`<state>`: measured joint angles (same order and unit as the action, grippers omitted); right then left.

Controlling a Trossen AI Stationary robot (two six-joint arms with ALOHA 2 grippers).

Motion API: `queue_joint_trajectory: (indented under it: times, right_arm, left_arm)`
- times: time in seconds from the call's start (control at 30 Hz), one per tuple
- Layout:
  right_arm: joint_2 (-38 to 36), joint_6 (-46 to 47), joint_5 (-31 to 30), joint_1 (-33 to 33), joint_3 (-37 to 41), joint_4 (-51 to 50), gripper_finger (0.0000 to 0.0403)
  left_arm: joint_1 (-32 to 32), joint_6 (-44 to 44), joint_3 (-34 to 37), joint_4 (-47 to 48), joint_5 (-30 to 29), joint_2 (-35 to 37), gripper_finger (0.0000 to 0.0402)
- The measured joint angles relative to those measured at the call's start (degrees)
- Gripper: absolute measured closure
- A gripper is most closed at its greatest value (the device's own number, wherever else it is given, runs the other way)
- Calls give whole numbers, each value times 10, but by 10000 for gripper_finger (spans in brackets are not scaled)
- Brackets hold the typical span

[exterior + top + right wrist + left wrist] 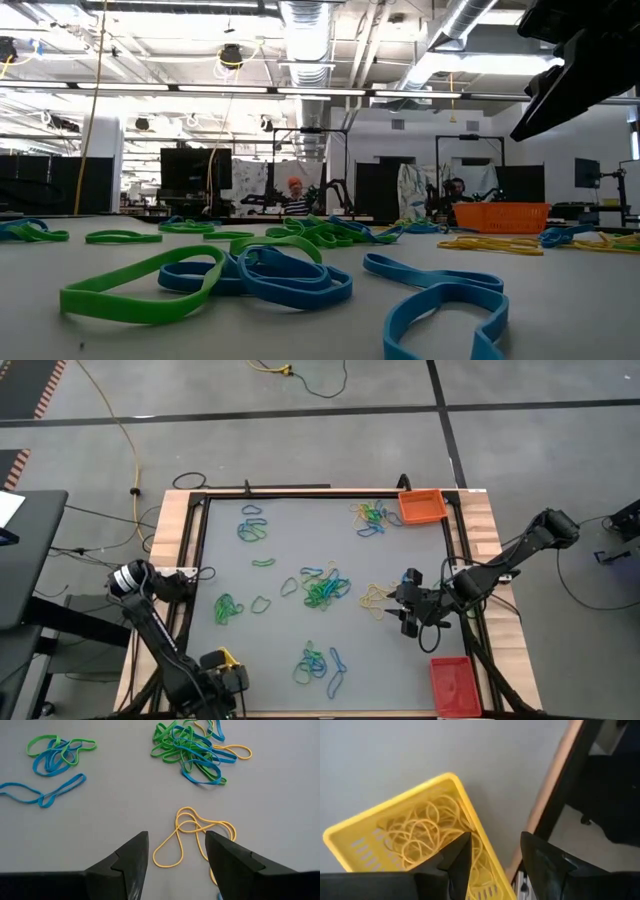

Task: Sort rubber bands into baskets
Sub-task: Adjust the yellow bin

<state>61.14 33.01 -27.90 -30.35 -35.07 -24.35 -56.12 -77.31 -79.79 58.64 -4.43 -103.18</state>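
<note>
The grey table (pixel 300 540) has a dark frame and wooden side rails. Loose rubber bands (pixel 322 590) in green, blue and yellow lie in scattered clumps across it. An orange basket (pixel 421 507) sits at one far corner, a red basket (pixel 455 685) at the near right corner, and a yellow basket (pixel 415 840) of yellow bands near the left edge.

An open-plan robotics lab or industrial workshop: beyond the right gripper (pixel 585 70), exposed ceiling ducts (pixel 305 30) and strip lights (pixel 230 91) run over dark monitors (pixel 195 170) and seated people (pixel 295 197). Below it, a wood-framed grey table (pixel 300 540) stands on taped concrete floor (pixel 520 430).
</note>
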Motion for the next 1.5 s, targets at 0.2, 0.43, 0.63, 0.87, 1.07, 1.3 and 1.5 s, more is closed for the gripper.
queue_joint_trajectory:
  times: [0.2,0.43,0.63,0.87,1.07,1.3,1.5]
  right_arm:
    - [0,0,0,0,0,0,179]
    - [0,0,0,0,0,0,179]
    - [0,0,0,0,0,0,179]
    - [0,0,0,0,0,0,179]
    - [0,0,0,0,0,0,179]
    - [0,0,0,0,0,0,179]
    - [0,0,0,0,0,0,179]
  left_arm:
    - [10,1,34,-26,12,0,241]
    - [16,21,61,-69,16,0,241]
    - [16,24,95,-80,70,0,244]
    - [14,60,103,-87,131,0,289]
    - [6,92,103,-94,160,0,340]
    - [-5,116,103,-95,180,0,356]
    - [-15,99,103,-97,226,0,356]
